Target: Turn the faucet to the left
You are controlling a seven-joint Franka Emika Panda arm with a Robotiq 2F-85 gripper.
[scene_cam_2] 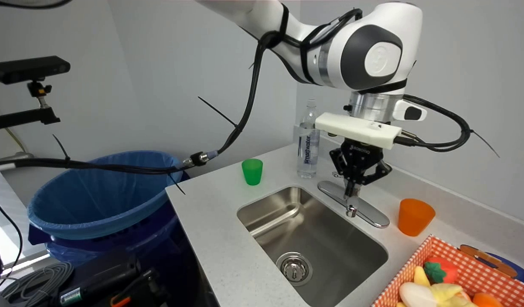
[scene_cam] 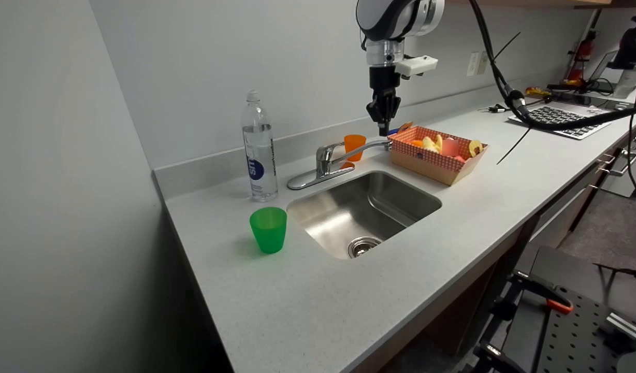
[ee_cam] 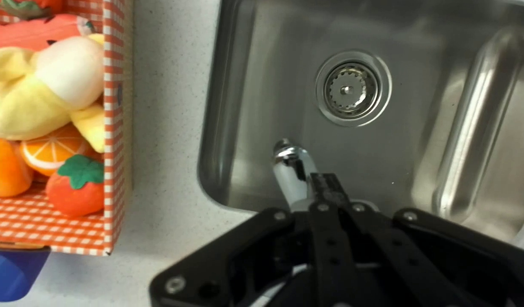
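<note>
Gripper [ee_cam: 326,184] near faucet [scene_cam: 324,163]; box [ee_cam: 113,140] holds toy fruit [ee_cam: 53,96].

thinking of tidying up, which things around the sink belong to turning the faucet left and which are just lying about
For the job:
chrome faucet
gripper

Just lying about:
clear bottle
green cup
orange cup
checkered box
toy food in the box
blue item beside the box, partly hidden

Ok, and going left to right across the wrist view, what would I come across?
From left to right: checkered box, strip of counter, the sink's left wall, faucet spout, drain.
</note>
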